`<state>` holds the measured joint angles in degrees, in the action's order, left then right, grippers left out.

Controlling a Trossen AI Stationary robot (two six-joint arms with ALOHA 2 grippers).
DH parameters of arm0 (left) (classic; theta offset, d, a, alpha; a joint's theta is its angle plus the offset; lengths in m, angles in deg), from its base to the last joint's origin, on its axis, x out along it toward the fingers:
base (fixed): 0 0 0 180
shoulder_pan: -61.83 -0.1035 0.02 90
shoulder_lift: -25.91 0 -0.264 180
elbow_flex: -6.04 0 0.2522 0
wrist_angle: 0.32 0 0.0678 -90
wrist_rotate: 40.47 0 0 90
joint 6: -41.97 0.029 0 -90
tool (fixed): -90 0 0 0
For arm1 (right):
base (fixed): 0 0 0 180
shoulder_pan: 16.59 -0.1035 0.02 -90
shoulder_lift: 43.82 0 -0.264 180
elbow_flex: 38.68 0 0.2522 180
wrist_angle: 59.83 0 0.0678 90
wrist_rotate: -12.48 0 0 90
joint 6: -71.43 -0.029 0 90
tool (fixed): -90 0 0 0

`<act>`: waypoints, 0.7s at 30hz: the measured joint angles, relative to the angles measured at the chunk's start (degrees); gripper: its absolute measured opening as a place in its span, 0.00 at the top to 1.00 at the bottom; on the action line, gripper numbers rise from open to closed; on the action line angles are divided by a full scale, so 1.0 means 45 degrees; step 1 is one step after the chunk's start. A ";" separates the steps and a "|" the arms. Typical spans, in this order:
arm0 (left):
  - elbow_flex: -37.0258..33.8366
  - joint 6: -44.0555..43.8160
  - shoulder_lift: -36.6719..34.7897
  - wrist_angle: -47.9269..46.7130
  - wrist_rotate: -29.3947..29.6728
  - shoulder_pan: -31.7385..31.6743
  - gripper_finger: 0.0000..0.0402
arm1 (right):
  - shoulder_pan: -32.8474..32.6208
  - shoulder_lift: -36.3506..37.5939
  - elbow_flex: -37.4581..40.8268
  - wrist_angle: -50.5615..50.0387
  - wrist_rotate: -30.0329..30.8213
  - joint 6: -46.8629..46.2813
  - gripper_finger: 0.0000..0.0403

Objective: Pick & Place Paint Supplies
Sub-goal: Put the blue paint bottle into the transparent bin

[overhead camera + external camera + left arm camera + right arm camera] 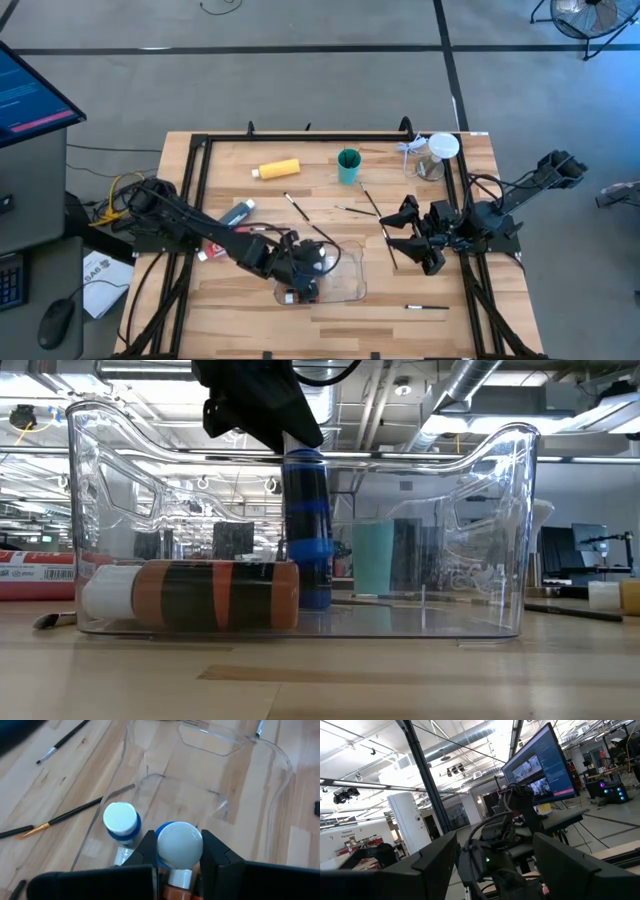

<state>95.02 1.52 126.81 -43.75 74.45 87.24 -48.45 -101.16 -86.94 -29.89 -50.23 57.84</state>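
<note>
Table (pixel 240 305), placing step: your left gripper (pixel 179 851) jaws grip a blue tube (pixel 306 530) upright inside the clear tray (pixel 350 285) at 6 o'clock; right gripper (pixel 408 238) idle at 3 o'clock, jaws released; next, release and lift clear.

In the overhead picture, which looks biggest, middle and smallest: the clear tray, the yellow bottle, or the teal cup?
As they look in the high view:
1. Clear tray, clearly the largest, though the left arm partly covers it.
2. Yellow bottle, lying on its side.
3. Teal cup, smallest; it is seen from above, though its side still shows.
</note>
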 joint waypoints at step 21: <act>0.0000 -0.0090 0.0457 -0.0024 -0.0128 -0.0302 0.92 | 0.0000 -0.0005 -0.0005 -0.0234 -0.0005 0.0000 0.37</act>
<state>95.02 1.12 128.86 -43.86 73.87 85.88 -48.45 -101.18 -86.97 -30.95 -50.25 57.84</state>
